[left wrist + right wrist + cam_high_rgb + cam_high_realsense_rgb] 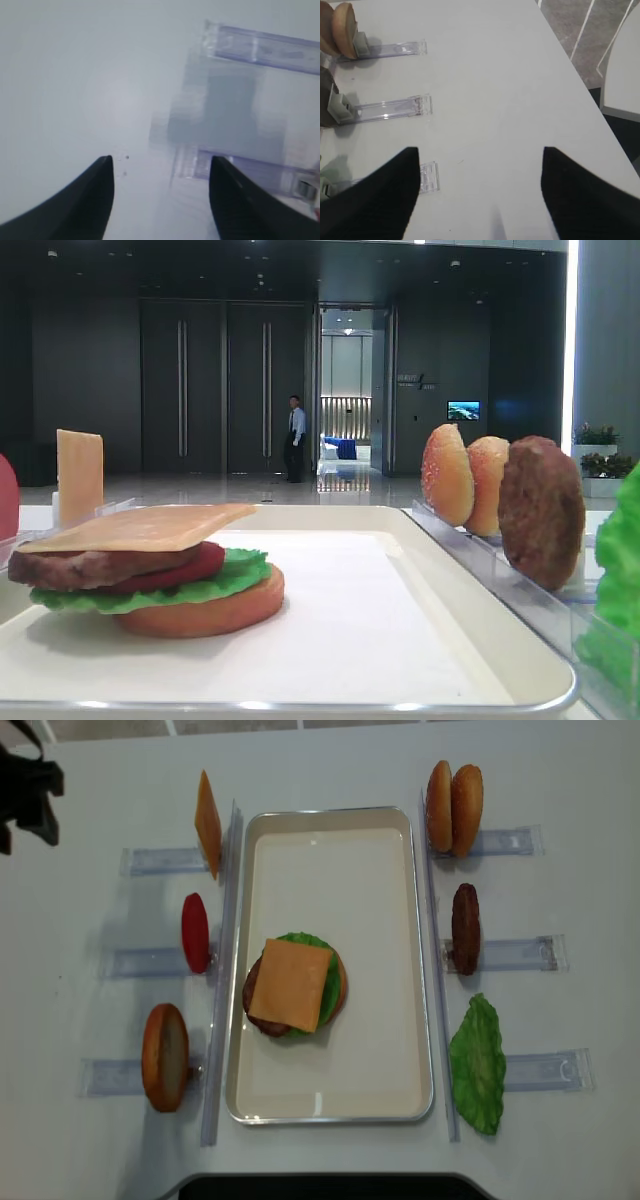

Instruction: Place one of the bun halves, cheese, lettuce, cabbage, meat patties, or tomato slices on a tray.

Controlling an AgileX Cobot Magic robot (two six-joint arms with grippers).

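On the tray [410, 920], cheese [290, 984] tops the stacked burger.

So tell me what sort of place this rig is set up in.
Probably a lobby or exhibition hall rather than a kitchen: tall dark doors, a man standing beside a lit doorway, and a white table laid out with toy burger parts.

Cream-white rectangular tray [330, 1105] mid-table. In it, a stack: tan bun half [215, 612] at bottom, green frilly lettuce [150, 592], red tomato slice [165, 572], brown meat patty [85, 566], square cheese slice [291, 984] on top. Left of tray, clear plastic holders [150, 962] carry cheese, tomato, bun; right ones carry two buns, patty, lettuce.
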